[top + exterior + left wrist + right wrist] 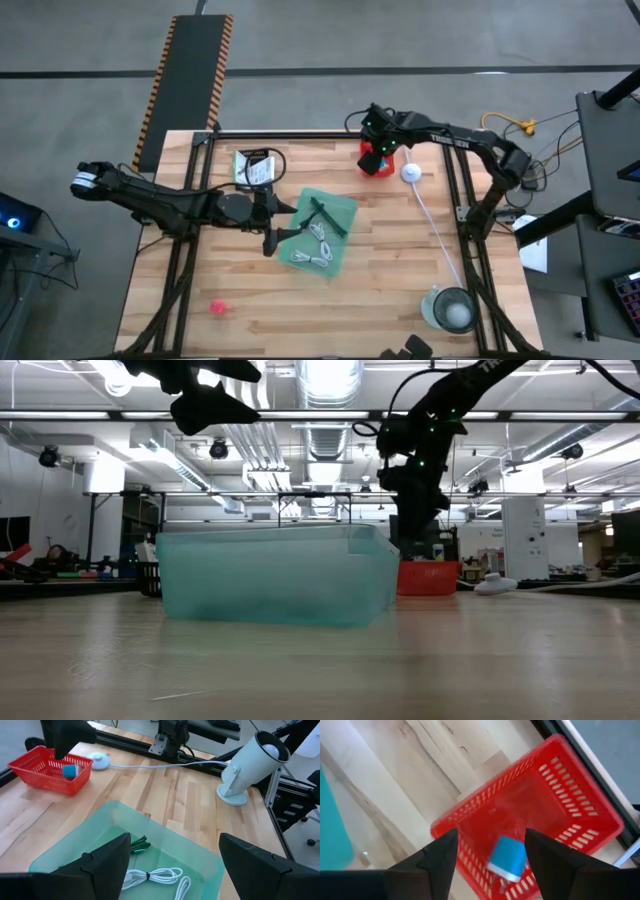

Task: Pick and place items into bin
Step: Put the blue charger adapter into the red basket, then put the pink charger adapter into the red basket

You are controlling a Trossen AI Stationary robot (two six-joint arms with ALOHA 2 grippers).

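Right wrist view – gripper open over red mesh basket

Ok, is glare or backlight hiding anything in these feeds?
Low view: ceiling lights behind turn the right gripper, over the red basket, into a silhouette. High view: even light, soft shadows, teal bin readable. Left wrist view: no glare, white cables in the bin show plainly.

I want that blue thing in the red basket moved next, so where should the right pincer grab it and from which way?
Come straight down from above: the red basket has walls all round. The blue object lies on its floor, directly beneath the open right pincer. Its exact shape is blurred, so closing across its narrower sides looks like the safest bet.
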